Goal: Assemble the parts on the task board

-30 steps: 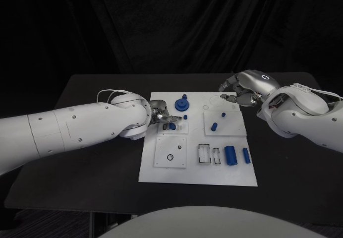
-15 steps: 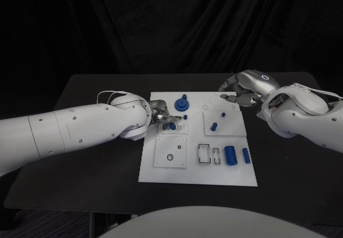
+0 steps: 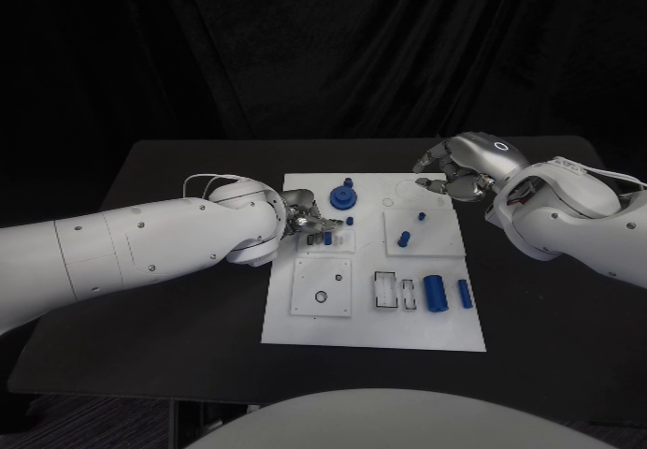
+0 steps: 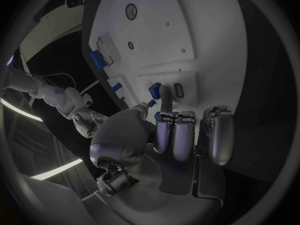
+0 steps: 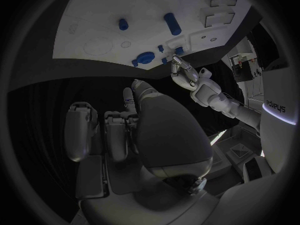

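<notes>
Left robot hand pinches small blue part over task board left-center block. Right robot hand curled closed, holding nothing, at board's far right corner on surface.

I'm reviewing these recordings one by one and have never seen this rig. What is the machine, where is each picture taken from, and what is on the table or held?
It is a robot with two white arms ending in silver hands. One camera looks down from its head; the round pictures come from cameras at each wrist. On the black table lies a white task board carrying small blue parts. The left hand holds a small blue part over the board's left side. The right hand hovers at the board's far right corner, fingers curled, holding nothing.
</notes>
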You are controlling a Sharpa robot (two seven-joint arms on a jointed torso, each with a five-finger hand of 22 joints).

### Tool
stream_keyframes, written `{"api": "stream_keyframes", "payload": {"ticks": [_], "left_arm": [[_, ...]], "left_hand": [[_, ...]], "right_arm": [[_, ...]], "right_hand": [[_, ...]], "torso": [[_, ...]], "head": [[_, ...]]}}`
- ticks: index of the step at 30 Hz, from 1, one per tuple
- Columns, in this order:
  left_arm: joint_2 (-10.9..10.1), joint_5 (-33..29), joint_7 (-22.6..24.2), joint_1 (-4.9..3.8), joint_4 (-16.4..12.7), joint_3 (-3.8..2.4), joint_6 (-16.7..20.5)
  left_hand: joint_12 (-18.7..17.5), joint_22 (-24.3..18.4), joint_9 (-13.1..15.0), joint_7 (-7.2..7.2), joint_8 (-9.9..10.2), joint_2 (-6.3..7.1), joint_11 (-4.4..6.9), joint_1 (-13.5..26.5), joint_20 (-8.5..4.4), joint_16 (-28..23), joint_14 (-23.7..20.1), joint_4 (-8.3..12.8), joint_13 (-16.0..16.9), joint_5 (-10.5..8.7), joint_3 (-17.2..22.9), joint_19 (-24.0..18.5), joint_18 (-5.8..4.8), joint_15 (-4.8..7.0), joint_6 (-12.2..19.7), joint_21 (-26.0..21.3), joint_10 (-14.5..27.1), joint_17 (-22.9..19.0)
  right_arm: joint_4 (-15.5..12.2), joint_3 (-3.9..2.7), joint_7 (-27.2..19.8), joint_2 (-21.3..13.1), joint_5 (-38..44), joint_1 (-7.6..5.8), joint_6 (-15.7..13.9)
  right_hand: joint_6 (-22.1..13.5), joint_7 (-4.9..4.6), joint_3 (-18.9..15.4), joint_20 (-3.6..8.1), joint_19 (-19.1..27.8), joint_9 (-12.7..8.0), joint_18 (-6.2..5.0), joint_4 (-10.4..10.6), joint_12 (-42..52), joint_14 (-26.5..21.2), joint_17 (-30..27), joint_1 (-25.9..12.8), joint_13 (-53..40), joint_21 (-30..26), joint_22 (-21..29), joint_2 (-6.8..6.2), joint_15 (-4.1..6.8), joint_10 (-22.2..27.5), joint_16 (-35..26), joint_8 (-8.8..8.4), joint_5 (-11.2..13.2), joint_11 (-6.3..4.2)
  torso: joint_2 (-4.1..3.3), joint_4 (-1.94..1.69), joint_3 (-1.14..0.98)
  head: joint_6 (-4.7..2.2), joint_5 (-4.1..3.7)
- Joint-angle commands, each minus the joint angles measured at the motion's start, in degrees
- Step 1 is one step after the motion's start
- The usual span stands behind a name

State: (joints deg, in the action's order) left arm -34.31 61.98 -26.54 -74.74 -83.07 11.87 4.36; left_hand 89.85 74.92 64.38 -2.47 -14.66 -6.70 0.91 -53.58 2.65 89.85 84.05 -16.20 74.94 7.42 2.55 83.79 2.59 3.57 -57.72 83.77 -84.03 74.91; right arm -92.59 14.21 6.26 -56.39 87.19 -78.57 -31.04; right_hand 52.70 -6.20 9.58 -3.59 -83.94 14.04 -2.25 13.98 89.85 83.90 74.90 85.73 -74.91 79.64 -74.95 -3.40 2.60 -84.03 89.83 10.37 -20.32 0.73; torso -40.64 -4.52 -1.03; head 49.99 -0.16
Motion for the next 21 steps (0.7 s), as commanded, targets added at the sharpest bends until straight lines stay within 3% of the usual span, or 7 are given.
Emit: {"api": "stream_keyframes", "payload": {"ticks": [1,13,18,21], "left_arm": [[0.3,-0.28,0.43,0.45,-0.13,0.22,-0.43],[0.23,-0.28,0.23,0.52,-0.11,0.22,-0.61],[-0.2,-0.28,1.7,0.54,-0.75,0.21,2.51],[-0.95,-0.28,2.3,0.53,-1.65,0.21,5.09]], "left_hand": [[0.15,8.49,0.05,-0.19,-0.18,-0.08,0.29,-0.66,-0.14,0.15,5.95,0.01,15.06,0.38,-0.2,0.18,-0.21,0.43,0.37,-0.29,-5.97,15.09],[0.15,8.49,0.38,-0.21,-0.12,-0.03,0.31,-1.56,-0.17,0.15,5.95,0.3,15.06,0.67,-0.21,0.16,-0.2,0.46,0.77,-0.34,-5.97,15.09],[0.15,8.85,1.23,-0.18,-0.53,0.41,0.31,-2.58,-0.19,0.15,5.95,0.53,15.06,0.78,-0.47,0.47,-0.32,0.47,1.1,-0.05,-5.97,15.09],[0.15,9.4,2.78,0.0,-1.38,1.06,0.45,-3.98,-0.3,0.15,5.95,0.25,15.06,2.29,-1.23,0.98,-0.48,0.59,1.31,0.42,-5.97,15.09]], "right_arm": [[-0.11,-0.04,0.85,-0.09,0.37,0.12,0.0],[-0.17,-0.04,0.84,-0.19,0.37,0.12,0.01],[-0.23,-0.04,0.77,-0.28,0.37,0.12,-0.1],[-0.28,-0.04,0.76,-0.44,0.37,0.12,-0.12]], "right_hand": [[0.01,-0.17,0.32,-0.45,-0.23,-0.08,-0.39,0.14,0.15,6.1,15.1,0.02,-15.09,-0.33,-11.55,0.5,-0.27,-5.97,0.17,-0.33,-0.31,0.42],[-0.03,-0.18,0.37,-0.45,-0.23,-0.11,-0.39,0.17,0.15,6.1,15.1,-0.02,-15.09,-0.34,-11.54,0.55,-0.27,-5.97,0.17,-0.36,-0.42,0.42],[-0.03,-0.18,0.37,-0.45,-0.23,-0.11,-0.39,0.17,0.15,6.1,15.1,-0.02,-15.09,-0.34,-11.54,0.55,-0.27,-5.97,0.17,-0.36,-0.42,0.42],[-0.05,-0.18,0.38,-0.45,-0.22,-0.12,-0.39,0.18,0.15,6.1,15.1,-0.03,-15.09,-0.36,-11.54,0.55,-0.27,-5.97,0.17,-0.37,-0.45,0.42]], "torso": [[0.03,-0.04,0.0],[0.03,0.06,-0.05],[0.04,-0.02,-0.02],[0.03,-0.03,-0.02]], "head": [[0.01,-0.08],[0.01,0.16],[0.01,0.19],[0.01,0.22]]}}
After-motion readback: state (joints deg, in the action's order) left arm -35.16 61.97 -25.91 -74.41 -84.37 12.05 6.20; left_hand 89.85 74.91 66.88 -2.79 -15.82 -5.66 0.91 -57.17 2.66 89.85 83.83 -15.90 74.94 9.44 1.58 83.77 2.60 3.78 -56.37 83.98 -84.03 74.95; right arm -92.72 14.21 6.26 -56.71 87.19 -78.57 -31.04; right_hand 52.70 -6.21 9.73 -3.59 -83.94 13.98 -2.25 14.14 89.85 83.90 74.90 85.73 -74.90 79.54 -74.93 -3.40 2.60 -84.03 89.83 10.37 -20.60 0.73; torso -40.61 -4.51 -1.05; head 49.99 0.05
